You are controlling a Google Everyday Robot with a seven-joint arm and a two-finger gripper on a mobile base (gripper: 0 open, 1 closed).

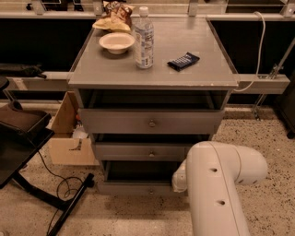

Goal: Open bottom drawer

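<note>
The bottom drawer point(133, 187) is the lowest grey front of the cabinet, with a small round knob point(150, 191). It stands out a little, with a dark gap above its front. My white arm point(216, 184) fills the lower right and reaches toward the right end of this drawer. The gripper is hidden behind the arm's white link, near the drawer's right end.
The middle drawer point(143, 152) and top drawer point(150, 122) also stand slightly out. On the cabinet top point(193, 78) are a bowl point(116, 42), a water bottle point(144, 39), a dark snack bar point(183, 61) and a chip bag point(115, 14). A cardboard box point(69, 138) and a black stand with cable point(50, 193) are at the left.
</note>
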